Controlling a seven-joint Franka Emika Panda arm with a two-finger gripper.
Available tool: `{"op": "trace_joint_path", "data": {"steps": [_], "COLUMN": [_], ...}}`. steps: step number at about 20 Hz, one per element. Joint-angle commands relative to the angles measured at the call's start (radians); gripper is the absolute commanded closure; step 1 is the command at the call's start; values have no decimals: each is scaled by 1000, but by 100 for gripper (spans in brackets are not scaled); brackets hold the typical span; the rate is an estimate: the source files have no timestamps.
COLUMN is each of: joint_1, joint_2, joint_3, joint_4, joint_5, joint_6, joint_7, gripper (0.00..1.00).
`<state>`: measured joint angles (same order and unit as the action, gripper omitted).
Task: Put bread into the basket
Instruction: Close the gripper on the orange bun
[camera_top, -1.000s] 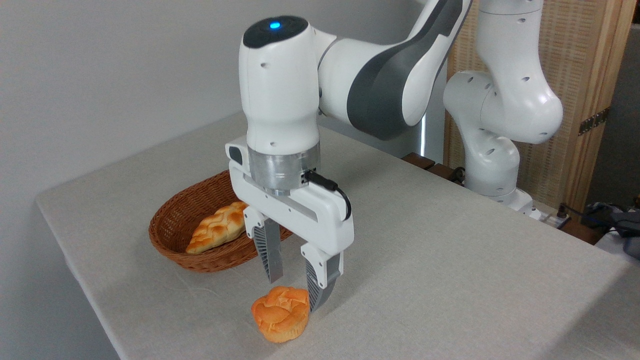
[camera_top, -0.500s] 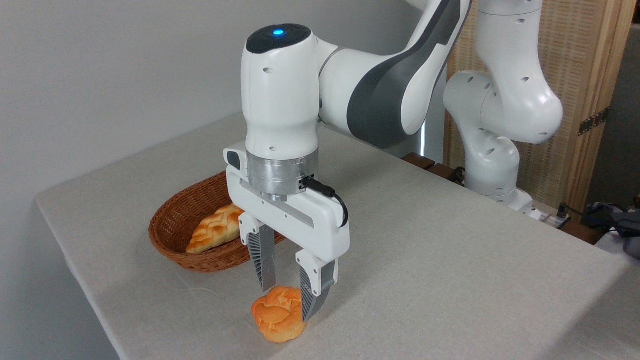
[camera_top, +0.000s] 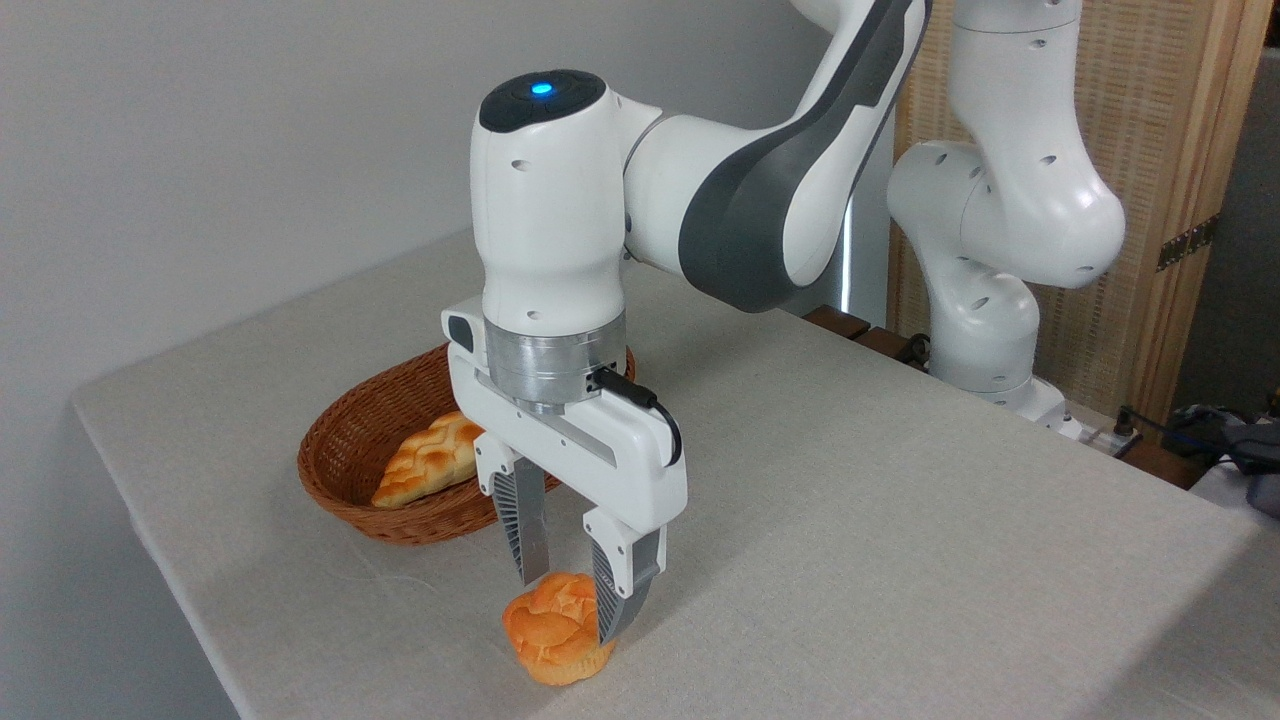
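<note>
At the left of the table (camera_top: 900, 560) sits the basket (camera_top: 350, 470), oval and woven brown, near the table's left edge. A long golden braided loaf (camera_top: 425, 462) lies inside it, tilted against the near wall, its right end hidden behind the robot's hand. Just in front of the basket and nearer the camera, the bread (camera_top: 553, 640) rests on the cloth close to the front edge, well clear of the basket's rim (an orange bun with a folded top and a paler base). The gripper (camera_top: 572, 612) hangs straight down over it, its two ribbed fingers (camera_top: 522, 525) straddling the bun's top: the left one reaches the back of the bun's crown and the right one is at its right side. The jaws are still apart; whether they actually press the bun I cannot tell. Farther right, the white and grey arm (camera_top: 760, 190) rises to its base (camera_top: 985, 330) at the table's far edge, in front of a wooden screen (camera_top: 1170, 180).
</note>
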<state>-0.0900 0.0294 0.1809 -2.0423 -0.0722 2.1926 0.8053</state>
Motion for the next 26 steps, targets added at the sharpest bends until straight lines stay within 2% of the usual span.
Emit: {"op": "trace_joint_path", "data": {"steps": [1, 7, 11, 14, 15, 17, 26], "joint_1": [-11, -16, -24, -24, -24, -24, -24], "joint_2": [-2, 32, 34, 35, 35, 35, 34], "joint_3": [5, 2, -1, -1, -1, -3, -3], "joint_4": [-12, -12, -42, -45, -45, -47, -47], "joint_5": [-18, -15, -15, -18, -18, -18, -18], "joint_6": [27, 32, 121, 121, 119, 119, 119], "joint_7": [14, 25, 34, 63, 64, 65, 69], "gripper": [0, 0, 2, 49, 56, 63, 63]}}
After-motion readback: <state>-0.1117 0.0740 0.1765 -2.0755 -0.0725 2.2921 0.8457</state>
